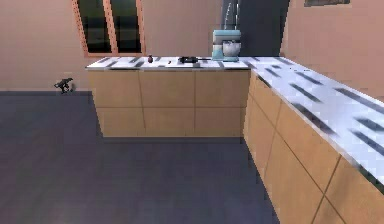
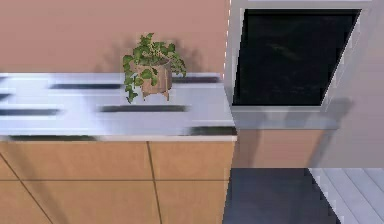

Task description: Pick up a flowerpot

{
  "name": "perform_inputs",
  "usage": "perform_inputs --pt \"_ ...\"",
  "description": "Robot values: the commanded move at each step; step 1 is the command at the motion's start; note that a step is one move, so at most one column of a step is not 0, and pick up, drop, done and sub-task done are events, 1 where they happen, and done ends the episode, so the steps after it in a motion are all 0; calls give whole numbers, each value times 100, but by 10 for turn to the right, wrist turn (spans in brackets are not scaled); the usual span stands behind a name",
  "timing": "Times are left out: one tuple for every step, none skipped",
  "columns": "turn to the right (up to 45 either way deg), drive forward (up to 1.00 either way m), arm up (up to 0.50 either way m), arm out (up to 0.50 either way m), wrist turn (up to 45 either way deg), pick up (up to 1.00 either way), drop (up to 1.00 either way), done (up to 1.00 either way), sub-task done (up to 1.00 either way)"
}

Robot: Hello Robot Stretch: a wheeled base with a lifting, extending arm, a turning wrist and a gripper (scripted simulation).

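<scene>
A flowerpot (image 2: 153,82) stands on the marbled countertop (image 2: 100,115) near the back wall in the arm side view. It is a light brown pot on a small stand, with a leafy green plant (image 2: 150,58) trailing over its sides. It sits toward the counter's right end.
An L-shaped run of wooden cabinets (image 1: 170,100) with a pale streaked top fills the forward view, bearing a teal stand mixer (image 1: 227,45) and small dark items (image 1: 185,62). A dark window (image 1: 108,25) and a small dark object on the floor (image 1: 64,85) lie left. A dark-paned frame (image 2: 290,55) stands right of the counter.
</scene>
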Motion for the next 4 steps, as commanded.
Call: perform_inputs --pt "0 0 50 0 0 0 0 0 0" --pt "0 0 38 0 0 0 0 0 0" --pt "0 0 0 50 0 0 0 0 0" --pt "0 0 0 0 450 0 0 0 0"
